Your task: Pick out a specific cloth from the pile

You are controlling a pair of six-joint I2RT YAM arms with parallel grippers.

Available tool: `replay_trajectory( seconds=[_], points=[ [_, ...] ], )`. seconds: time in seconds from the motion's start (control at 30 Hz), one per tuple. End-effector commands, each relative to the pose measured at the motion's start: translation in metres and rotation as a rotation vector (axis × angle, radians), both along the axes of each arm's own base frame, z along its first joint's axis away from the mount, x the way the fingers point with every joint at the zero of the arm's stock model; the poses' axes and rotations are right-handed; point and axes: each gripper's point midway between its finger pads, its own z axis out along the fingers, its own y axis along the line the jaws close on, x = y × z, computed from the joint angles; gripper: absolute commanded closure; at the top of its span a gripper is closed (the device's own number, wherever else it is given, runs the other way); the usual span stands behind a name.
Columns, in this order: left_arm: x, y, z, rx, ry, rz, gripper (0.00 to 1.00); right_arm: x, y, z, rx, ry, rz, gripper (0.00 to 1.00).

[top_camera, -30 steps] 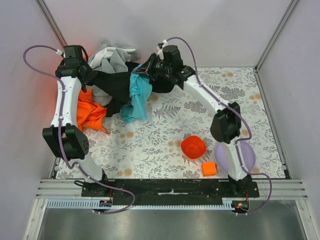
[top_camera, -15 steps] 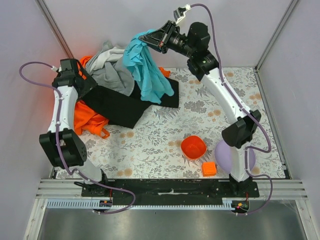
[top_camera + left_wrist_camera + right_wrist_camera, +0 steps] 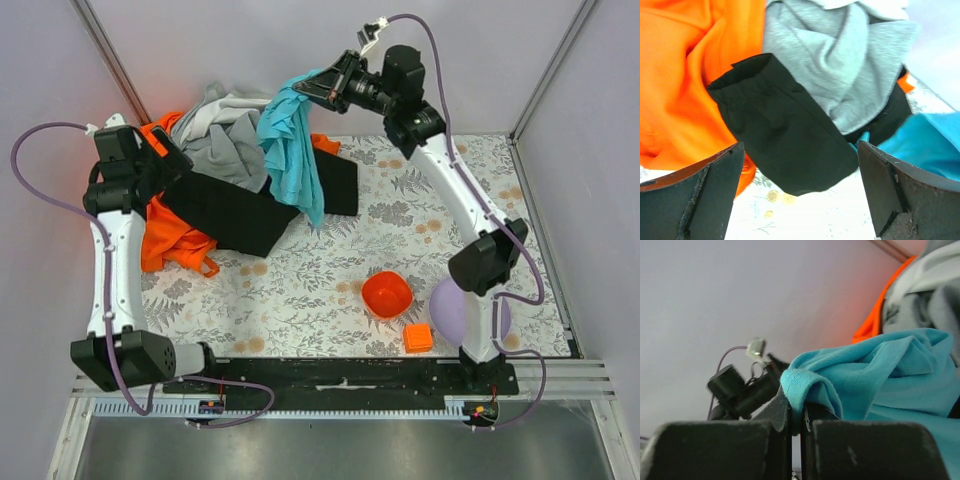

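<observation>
- Nearest the arm bases, well short of either claw, a small orange block [image 3: 418, 338] and a lilac round thing [image 3: 452, 312] sit on the patterned table [image 3: 300, 290]. An orange bowl [image 3: 387, 295] stands just beyond them.
- The left claw [image 3: 800, 150] hovers over the left side of the pile [image 3: 222, 145] with its fingers spread as wide as they go, holding nothing.
- Directly below the gap between its fingers lies a black cloth [image 3: 785, 145]. A bright orange cloth [image 3: 680, 75] lies to the claw's left and grey fabric [image 3: 840, 65] beyond it.
- Farther back, the right claw [image 3: 796, 407] is raised above the table and pinched tight on a fold of the teal cloth [image 3: 292, 150].
- The cloth hangs down from that claw, beside the grey fabric.
- From above its lower end overlaps the black cloth; whether they touch I cannot tell.
</observation>
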Motion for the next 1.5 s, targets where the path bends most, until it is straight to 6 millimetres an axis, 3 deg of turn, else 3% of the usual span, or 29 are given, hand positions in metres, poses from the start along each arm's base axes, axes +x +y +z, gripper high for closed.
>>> replay_trajectory(
  seconds=[0.0, 0.1, 0.27, 0.37, 0.47, 0.53, 0.7, 0.83, 0.93, 1.2, 1.3, 1.37, 1.47],
  points=[
    [-0.006, -0.028, 0.032, -0.064, -0.136, -0.115, 0.01, 0.006, -0.061, 0.035, -0.022, -0.085, -0.127, 1.00],
    [-0.013, -0.043, 0.035, -0.093, -0.154, -0.172, 0.01, 0.021, -0.099, 0.042, -0.031, -0.089, -0.206, 1.00],
    [-0.023, -0.070, 0.040, -0.128, -0.184, -0.255, 0.01, 0.046, -0.177, 0.058, -0.040, -0.109, -0.363, 1.00],
    [-0.026, -0.087, 0.045, -0.129, -0.197, -0.303, 0.01, 0.057, -0.219, 0.056, -0.071, -0.110, -0.451, 1.00],
    [-0.026, -0.104, 0.049, -0.122, -0.202, -0.345, 0.01, 0.064, -0.258, 0.040, -0.151, -0.082, -0.540, 1.00],
    [-0.026, -0.122, 0.051, -0.108, -0.201, -0.385, 0.01, 0.069, -0.302, 0.028, -0.233, -0.064, -0.654, 1.00],
    [-0.023, -0.161, 0.053, -0.072, -0.185, -0.474, 0.01, 0.065, -0.377, -0.006, -0.549, -0.048, -0.926, 1.00],
    [-0.018, -0.190, 0.049, -0.068, -0.159, -0.551, 0.01, 0.068, -0.401, -0.049, -0.710, 0.032, -0.988, 1.00],
    [-0.018, -0.205, 0.043, -0.081, -0.140, -0.589, 0.00, 0.069, -0.412, -0.100, -0.800, 0.145, -0.989, 1.00],
    [-0.023, -0.207, 0.027, -0.116, -0.140, -0.582, 0.01, 0.061, -0.415, -0.229, -0.922, 0.370, -0.892, 1.00],
    [-0.021, -0.202, 0.022, -0.116, -0.135, -0.541, 0.01, 0.054, -0.418, -0.254, -0.966, 0.414, -0.883, 0.97],
    [-0.018, -0.199, 0.017, -0.117, -0.133, -0.519, 0.01, 0.051, -0.417, -0.261, -0.996, 0.420, -0.877, 0.92],
    [-0.013, -0.191, 0.010, -0.117, -0.116, -0.442, 0.01, 0.049, -0.413, -0.258, -1.006, 0.407, -0.867, 0.67]
  ],
)
